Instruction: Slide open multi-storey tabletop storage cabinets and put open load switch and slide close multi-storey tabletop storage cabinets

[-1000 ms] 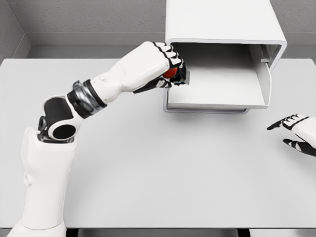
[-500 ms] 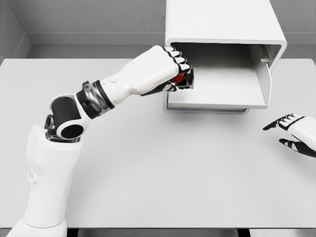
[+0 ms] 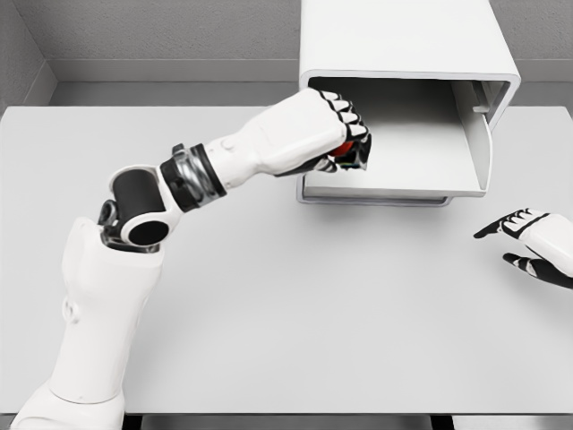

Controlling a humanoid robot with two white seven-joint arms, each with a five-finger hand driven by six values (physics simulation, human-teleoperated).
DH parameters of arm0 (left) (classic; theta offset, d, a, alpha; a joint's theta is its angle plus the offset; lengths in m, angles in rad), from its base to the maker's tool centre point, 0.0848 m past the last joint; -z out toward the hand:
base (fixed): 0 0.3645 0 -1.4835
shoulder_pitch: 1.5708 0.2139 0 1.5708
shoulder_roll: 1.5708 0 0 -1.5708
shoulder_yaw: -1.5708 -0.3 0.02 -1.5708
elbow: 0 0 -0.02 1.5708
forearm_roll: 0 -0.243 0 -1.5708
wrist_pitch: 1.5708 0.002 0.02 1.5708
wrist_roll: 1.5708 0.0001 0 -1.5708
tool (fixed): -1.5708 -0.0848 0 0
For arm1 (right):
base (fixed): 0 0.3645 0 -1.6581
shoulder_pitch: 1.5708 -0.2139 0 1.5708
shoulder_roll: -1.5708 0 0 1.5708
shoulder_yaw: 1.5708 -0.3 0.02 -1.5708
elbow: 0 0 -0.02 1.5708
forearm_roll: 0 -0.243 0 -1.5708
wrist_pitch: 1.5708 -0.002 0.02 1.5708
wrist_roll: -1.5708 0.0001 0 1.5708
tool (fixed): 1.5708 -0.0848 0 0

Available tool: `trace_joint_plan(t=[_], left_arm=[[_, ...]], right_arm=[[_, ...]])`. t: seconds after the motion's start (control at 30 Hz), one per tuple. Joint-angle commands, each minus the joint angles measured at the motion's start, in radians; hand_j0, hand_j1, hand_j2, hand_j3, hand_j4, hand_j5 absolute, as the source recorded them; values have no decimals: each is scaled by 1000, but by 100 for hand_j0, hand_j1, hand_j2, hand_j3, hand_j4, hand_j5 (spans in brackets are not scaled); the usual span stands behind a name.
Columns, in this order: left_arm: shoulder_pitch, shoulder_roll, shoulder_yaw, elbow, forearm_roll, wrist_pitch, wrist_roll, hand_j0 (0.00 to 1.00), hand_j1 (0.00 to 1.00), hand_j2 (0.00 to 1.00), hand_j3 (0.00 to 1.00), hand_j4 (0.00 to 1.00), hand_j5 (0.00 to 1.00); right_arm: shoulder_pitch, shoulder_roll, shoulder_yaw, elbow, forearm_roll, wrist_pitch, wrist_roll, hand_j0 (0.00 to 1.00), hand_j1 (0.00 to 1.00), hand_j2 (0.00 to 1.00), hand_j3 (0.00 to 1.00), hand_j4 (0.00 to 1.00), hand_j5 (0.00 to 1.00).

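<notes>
Head view: a white storage cabinet (image 3: 407,54) is standing at the far edge of the grey table (image 3: 313,313), its drawer (image 3: 403,166) pulled open. The left hand (image 3: 336,134) is gripping the red load switch (image 3: 345,150) over the drawer's left end. The right hand (image 3: 533,242) is hovering, fingers spread, near the table's right edge.

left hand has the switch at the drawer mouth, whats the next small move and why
Probably carry the left hand a little further right and in over the drawer tray, then lower and release. The load switch is gripped in its fingers just at the tray's left edge, not yet clearly over the floor. The cabinet is open, and the right hand hovers apart above the table.
</notes>
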Motion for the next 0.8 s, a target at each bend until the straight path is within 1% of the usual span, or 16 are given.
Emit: trace_joint_plan(t=[0.0,0.5,0.57,0.77], left_arm=[[0,0,-15,21,5,3,1,37,37,37,37,37,37],[-55,0,-78,73,7,3,1,37,37,37,37,37,37],[-61,0,-84,78,7,3,1,37,37,37,37,37,37],[-77,0,-96,105,7,3,1,38,38,38,38,38,38]], right_arm=[[0,2,0,-1,-7,1,0,67,67,67,67,67,67],[3,2,0,-10,-7,1,1,66,66,66,66,66,66],[3,3,6,-34,-5,1,1,66,66,66,66,66,66],[3,2,6,-38,-5,1,1,66,66,66,66,66,66]])
